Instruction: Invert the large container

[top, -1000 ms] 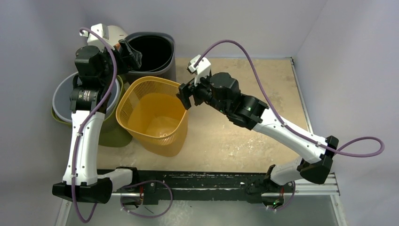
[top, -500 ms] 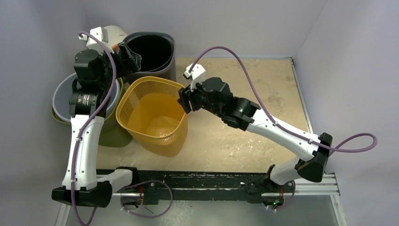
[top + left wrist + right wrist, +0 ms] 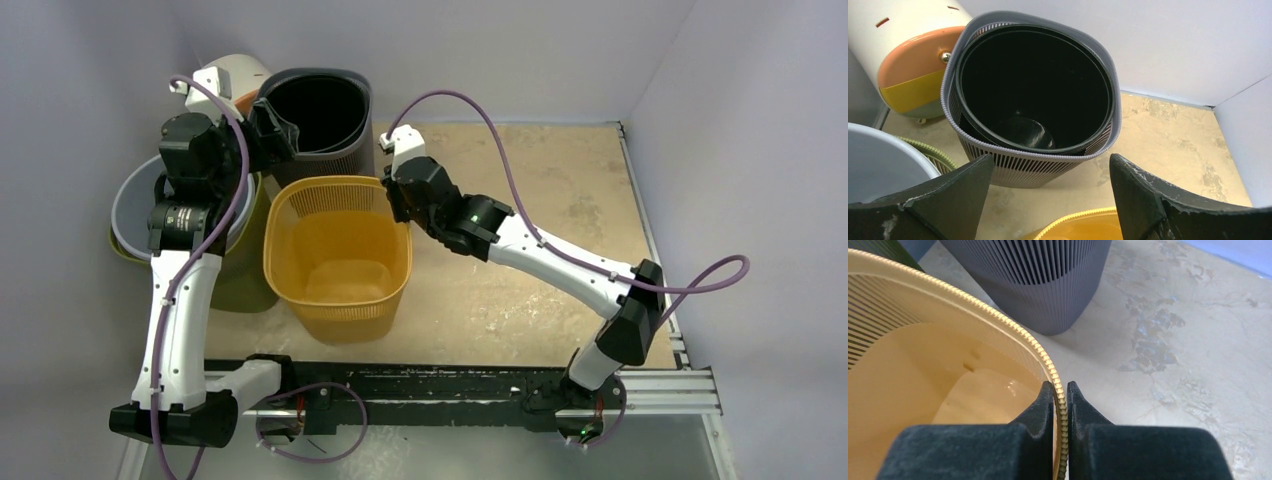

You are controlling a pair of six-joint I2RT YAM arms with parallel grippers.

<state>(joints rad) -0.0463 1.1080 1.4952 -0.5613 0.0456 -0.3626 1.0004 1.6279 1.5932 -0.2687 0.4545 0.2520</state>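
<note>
Rim of yellow basket pinched tight by right claw, tabletop beyond; left claw apart.

The large yellow-orange basket stands upright with its mouth open upward, its walls slatted and its rim beaded, toward 9 o'clock on the table.

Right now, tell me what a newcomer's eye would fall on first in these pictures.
The yellow basket stands open side up, left of centre, and the right gripper is shut on the far right part of its rim. Behind it sits a dark ribbed bin with a black liner inside. The left gripper hangs open close to that bin's rim.
</note>
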